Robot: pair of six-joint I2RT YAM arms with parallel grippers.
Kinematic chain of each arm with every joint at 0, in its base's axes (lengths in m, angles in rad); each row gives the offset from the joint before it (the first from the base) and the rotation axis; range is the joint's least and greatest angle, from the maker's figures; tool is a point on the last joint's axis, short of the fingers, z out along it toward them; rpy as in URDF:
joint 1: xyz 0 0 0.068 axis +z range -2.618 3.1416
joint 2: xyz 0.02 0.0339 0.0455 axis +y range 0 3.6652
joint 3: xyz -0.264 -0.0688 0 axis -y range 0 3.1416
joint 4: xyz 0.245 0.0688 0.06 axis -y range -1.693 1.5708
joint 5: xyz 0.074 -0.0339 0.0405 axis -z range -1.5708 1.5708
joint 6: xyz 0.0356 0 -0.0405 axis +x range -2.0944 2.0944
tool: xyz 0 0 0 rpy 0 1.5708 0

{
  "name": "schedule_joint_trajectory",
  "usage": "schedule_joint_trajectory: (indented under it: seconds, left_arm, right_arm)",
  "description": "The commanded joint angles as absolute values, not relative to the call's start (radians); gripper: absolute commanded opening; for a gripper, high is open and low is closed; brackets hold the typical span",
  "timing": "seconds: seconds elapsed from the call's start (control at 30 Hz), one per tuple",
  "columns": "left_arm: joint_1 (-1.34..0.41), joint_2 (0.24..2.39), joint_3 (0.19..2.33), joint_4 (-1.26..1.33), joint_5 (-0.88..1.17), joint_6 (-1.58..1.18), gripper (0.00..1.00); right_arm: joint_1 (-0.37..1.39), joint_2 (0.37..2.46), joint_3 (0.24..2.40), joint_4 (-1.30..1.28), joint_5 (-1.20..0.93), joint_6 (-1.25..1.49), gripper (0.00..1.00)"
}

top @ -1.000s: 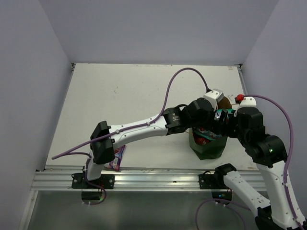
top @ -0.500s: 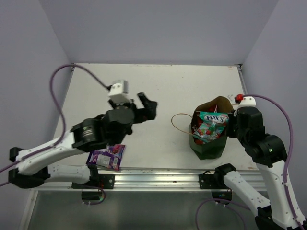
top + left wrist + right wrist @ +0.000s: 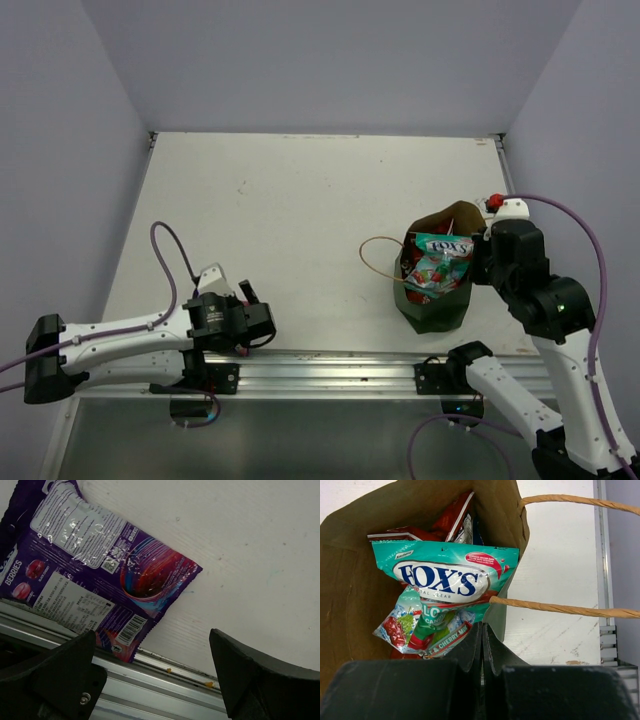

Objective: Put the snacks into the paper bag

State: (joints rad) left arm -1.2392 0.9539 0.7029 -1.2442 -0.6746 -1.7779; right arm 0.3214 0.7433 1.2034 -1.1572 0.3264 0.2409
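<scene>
Left gripper (image 3: pixel 152 636) hung spread wide over the purple-silver bag (image 3: pixel 95 575) — that one lay flat at the near edge of the table (image 3: pixel 250 555). Right gripper (image 3: pixel 482 630) was pinched tight on the rim of the paper bag (image 3: pixel 350 590), with the teal candy bag (image 3: pixel 445 575) on top inside.

A white, lightly scuffed surface (image 3: pixel 300 200) fills the middle of the overhead view, boxed in by smooth, pale lavender walls: a back wall (image 3: pixel 330 60), a left wall (image 3: pixel 60 170) and a right wall (image 3: pixel 590 120). Along its near edge runs a silver metal rail (image 3: pixel 330 368), with a dull grey panel (image 3: pixel 320 440) below it. The light is soft and even, throwing only faint shadows.
</scene>
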Motion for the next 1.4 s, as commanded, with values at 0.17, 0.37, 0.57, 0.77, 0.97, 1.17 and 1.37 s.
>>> schedule_joint_trajectory:
  seconds: [0.17, 0.37, 0.57, 0.77, 0.97, 1.17, 1.37]
  left_arm:
    - [-1.238, 1.014, 0.633, -1.279, -0.687, -1.97, 1.0]
    - [-1.238, 1.142, 0.655, -1.316, -0.71, -2.026, 1.0]
    - [-1.212, 1.314, 0.68, -1.296, -0.776, -2.008, 1.0]
    - [-1.166, 1.4, 0.664, -1.175, -0.83, -1.878, 0.98]
    - [-1.143, 1.42, 0.644, -1.074, -0.802, -1.792, 0.52]
    - [-1.146, 1.46, 0.713, -1.081, -0.836, -1.717, 0.0]
    - [-1.198, 1.48, 0.886, -1.161, -0.914, -1.695, 0.0]
  right_arm:
    - [0.322, 0.753, 1.204, -1.124, 0.29, 0.219, 0.0]
    - [0.322, 0.753, 1.204, -1.126, 0.281, 0.218, 0.0]
    - [0.324, 0.749, 1.204, -1.127, 0.262, 0.212, 0.0]
    - [0.322, 0.747, 1.224, -1.137, 0.255, 0.204, 0.0]
    - [0.324, 0.738, 1.238, -1.143, 0.262, 0.195, 0.0]
    - [0.324, 0.735, 1.229, -1.14, 0.264, 0.195, 0.0]
    - [0.322, 0.729, 1.23, -1.146, 0.271, 0.198, 0.0]
